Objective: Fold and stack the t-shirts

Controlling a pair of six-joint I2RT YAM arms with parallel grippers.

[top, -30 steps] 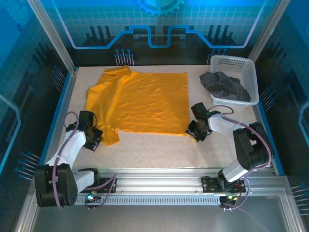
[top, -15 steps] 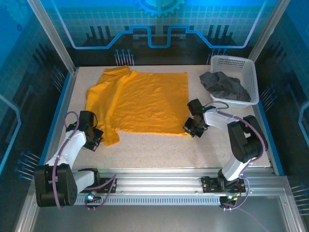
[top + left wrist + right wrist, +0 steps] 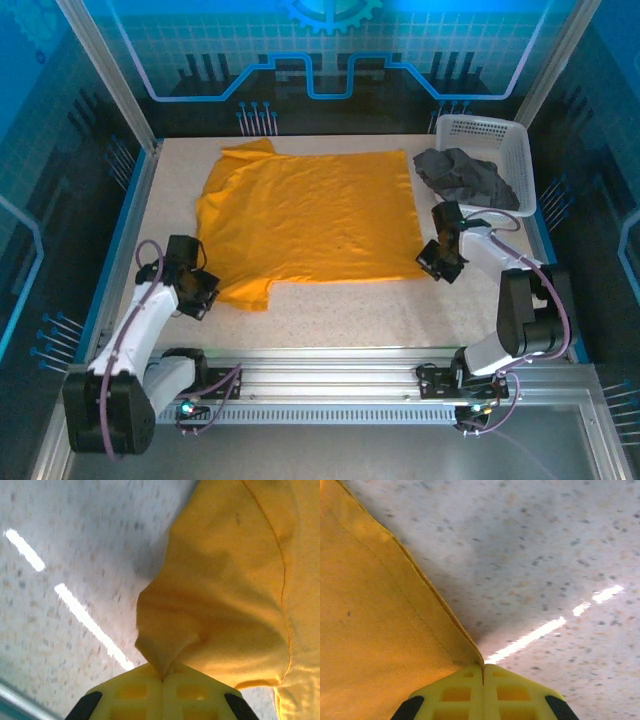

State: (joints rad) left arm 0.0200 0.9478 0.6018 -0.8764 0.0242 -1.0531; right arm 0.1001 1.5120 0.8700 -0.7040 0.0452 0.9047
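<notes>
Wrist views: left gripper (image 3: 162,679) jaws, right gripper (image 3: 483,673) jaws both pinched on orange t-shirt (image 3: 310,225) edges

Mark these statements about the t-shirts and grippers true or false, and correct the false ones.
1. The bright orange-yellow fabric t-shirt lies spread on the speckled table. True.
2. The dark charcoal grey t-shirt lies folded on the orange-yellow one. False: it sits crumpled in the white plastic lattice basket.
3. The right gripper is shut on the orange-yellow t-shirt's near right corner. True.
4. The left gripper is open over bare table. False: it is shut on that t-shirt's near left edge.
</notes>
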